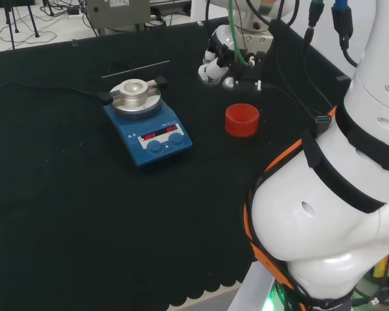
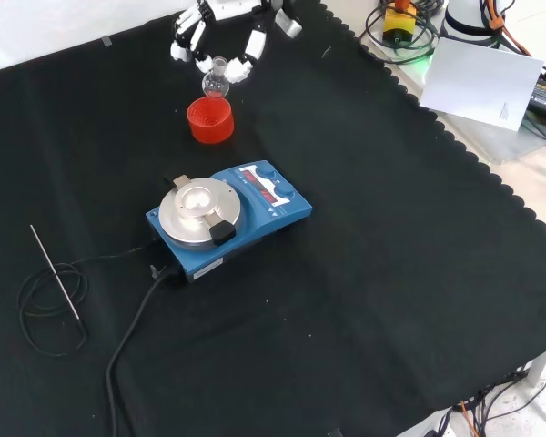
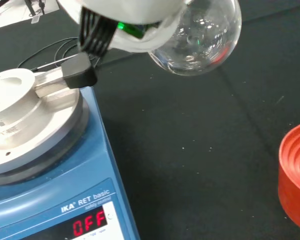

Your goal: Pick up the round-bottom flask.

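In the front view, at the upper left of the frame, the robot hand (image 2: 220,27) grasps the round-bottom flask (image 2: 216,84) by its neck, fingers curled around it. The flask hangs just above the red ribbed stand (image 2: 209,120). Lower in the frame, the blue hotplate stirrer (image 2: 227,218) sits on the desk (image 2: 391,273).

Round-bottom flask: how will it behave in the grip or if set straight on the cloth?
The flask looks like clear, empty glass: probably light, smooth and breakable. Its round belly would likely roll on bare cloth, so the red ring suits it better. The hand holds it up high.
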Motion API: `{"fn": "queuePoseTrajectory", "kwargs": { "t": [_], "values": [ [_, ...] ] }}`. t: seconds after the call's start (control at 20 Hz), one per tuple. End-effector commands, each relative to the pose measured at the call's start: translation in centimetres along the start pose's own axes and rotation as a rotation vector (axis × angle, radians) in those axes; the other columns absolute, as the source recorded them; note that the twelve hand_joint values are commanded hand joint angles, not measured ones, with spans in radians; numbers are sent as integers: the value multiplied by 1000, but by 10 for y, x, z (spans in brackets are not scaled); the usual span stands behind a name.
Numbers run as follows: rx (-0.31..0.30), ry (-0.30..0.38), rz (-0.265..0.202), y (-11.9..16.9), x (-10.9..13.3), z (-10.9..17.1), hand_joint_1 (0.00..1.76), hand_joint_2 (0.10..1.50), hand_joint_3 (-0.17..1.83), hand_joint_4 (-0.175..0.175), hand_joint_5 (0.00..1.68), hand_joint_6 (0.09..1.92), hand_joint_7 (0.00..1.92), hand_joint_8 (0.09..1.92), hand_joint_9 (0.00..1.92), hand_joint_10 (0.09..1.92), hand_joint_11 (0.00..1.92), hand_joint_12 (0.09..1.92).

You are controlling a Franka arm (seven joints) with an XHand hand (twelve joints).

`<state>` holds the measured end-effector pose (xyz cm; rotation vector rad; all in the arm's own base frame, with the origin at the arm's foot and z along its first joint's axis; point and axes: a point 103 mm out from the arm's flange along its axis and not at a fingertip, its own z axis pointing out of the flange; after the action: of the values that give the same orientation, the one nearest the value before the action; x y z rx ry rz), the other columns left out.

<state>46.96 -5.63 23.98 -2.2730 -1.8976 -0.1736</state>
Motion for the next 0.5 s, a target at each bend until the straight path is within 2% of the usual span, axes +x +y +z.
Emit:
{"fn": "queuePoseTrajectory", "kwargs": {
  "t": [0.05, 0.5],
  "values": [
    [18, -3, -19, 5, 18, -2, 1088, 711, 781, 65, 1042, 1129, 393, 673, 609, 653, 343, 1292],
    [33, 2, -48, 16, 43, -2, 1087, 710, 781, 72, 1044, 1125, 393, 673, 605, 652, 339, 1292]
  ]
}}
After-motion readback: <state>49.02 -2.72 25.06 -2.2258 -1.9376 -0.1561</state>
